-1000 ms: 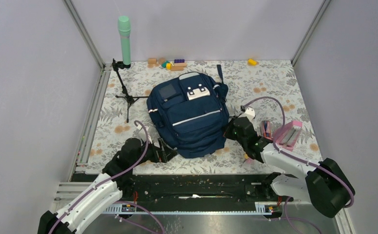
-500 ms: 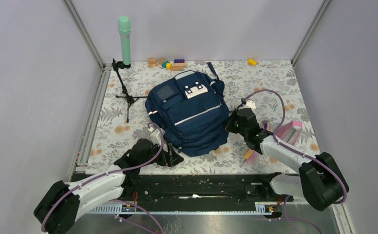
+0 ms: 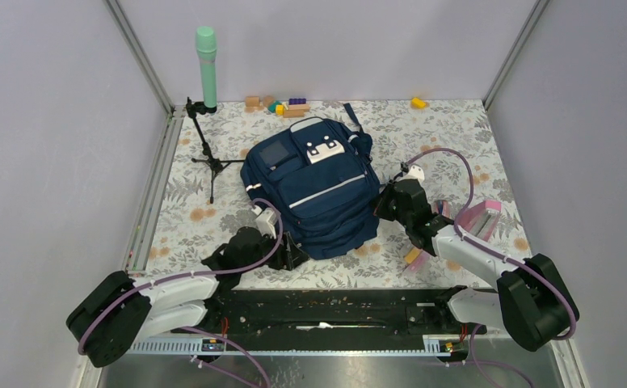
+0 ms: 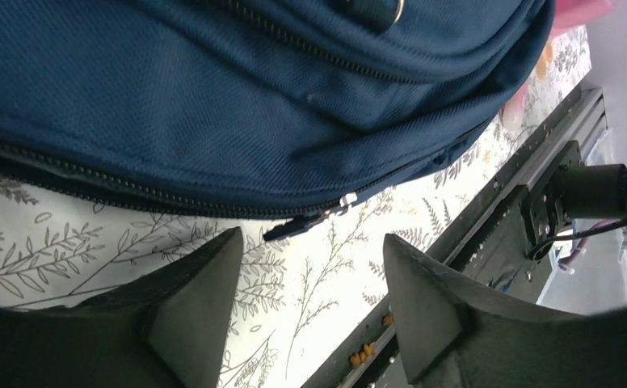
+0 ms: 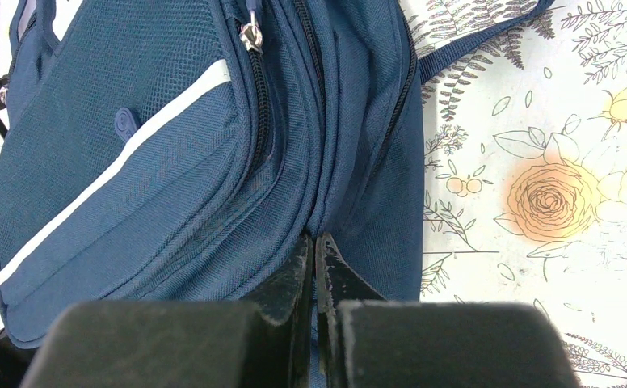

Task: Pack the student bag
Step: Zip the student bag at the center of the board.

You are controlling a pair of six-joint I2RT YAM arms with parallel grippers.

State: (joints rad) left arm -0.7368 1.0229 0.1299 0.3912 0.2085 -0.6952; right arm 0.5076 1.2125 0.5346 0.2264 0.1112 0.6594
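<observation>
The navy-blue student bag (image 3: 314, 190) lies flat on the floral cloth, front pocket up, zips closed. My left gripper (image 3: 292, 254) is open at the bag's near left corner. In the left wrist view the bag (image 4: 213, 97) fills the top. A black zipper pull (image 4: 302, 227) hangs from its seam just ahead of the open left gripper (image 4: 310, 242), apart from both fingers. My right gripper (image 3: 384, 207) is at the bag's right side. In the right wrist view the right gripper (image 5: 314, 242) is shut on a fold of the bag's side fabric (image 5: 132, 162).
A green cylinder on a black tripod (image 3: 206, 69) stands at the back left. Small toy blocks (image 3: 282, 105) and a yellow block (image 3: 418, 103) lie along the back wall. A pink case (image 3: 478, 220) lies right of the right arm. A black rail (image 3: 326, 311) runs along the near edge.
The bag has shifted and turned a little, its top now leaning left. My left gripper has moved right, up to the bag's near left corner. The right gripper stays at the bag's side.
</observation>
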